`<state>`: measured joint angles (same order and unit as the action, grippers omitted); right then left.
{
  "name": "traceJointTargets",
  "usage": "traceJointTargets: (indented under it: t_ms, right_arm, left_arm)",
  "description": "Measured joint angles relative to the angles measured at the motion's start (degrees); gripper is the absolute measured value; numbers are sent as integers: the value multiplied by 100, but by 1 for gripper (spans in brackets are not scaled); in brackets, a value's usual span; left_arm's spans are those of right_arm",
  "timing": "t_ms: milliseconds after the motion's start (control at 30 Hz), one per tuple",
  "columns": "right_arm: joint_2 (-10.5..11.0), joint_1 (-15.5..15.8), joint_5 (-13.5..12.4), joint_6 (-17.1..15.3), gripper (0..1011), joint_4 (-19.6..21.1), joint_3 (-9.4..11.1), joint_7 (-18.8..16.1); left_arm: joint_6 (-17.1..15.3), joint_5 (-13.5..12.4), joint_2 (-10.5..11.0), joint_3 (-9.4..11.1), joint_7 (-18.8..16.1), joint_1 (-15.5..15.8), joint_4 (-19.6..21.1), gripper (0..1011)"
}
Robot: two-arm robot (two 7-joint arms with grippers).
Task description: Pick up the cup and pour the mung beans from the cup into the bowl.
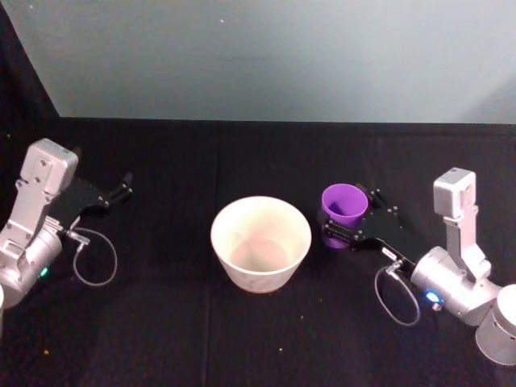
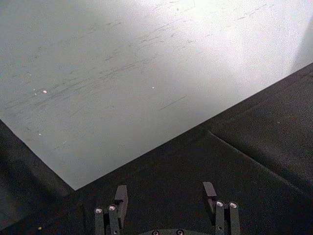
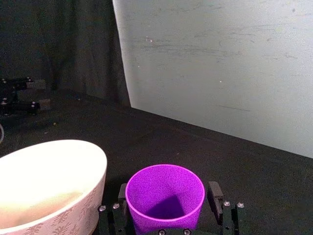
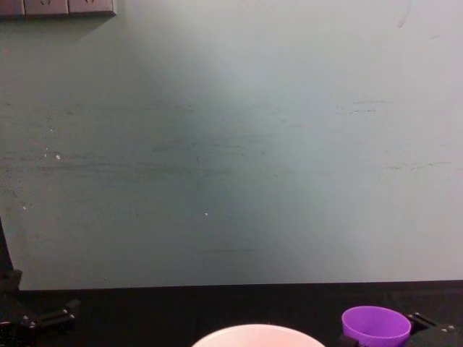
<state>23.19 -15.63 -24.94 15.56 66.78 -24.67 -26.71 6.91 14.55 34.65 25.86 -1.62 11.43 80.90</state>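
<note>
Right gripper (image 1: 353,222) stands around the lower half of the cup (image 1: 345,203), one jaw on either side of it; it is not yet clamping, merely flanking. We see the cup upright, just beside the bowl (image 1: 260,278) on the robot's right and a little farther back, apart from its wall. From the right wrist view the cup's inside reads plain purple as far down as we can see, so we cannot make out the mung beans in it, and the bowl's hollow looks pale with no clear heap either. Left gripper (image 2: 165,193) is parked, spread and empty, well off at the left of the black table (image 1: 161,322). We judge the grasp to be the step in hand. Next we would need a firm hold, a straight lift clear of the bowl's rim, a short carry leftward over its middle, then a slow tilt toward it so nothing spills outside.
</note>
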Motion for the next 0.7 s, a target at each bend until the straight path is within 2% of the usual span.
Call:
traceJointTargets:
  t_ms: [200, 467, 567, 700]
  right_arm:
    - [-76, -32, 158, 0, 1003, -79, 24, 56]
    - [-67, -29, 155, 2, 1002, -74, 27, 69]
    - [-62, -26, 151, 3, 964, -69, 26, 71]
    - [-57, -22, 145, 4, 863, -61, 24, 73]
  left_arm:
    - [0, 0, 0, 0, 0, 0, 0, 1000]
    - [0, 0, 0, 0, 0, 0, 0, 1000]
    - [0, 0, 0, 0, 0, 0, 0, 1000]
    - [0, 0, 0, 0, 0, 0, 0, 1000]
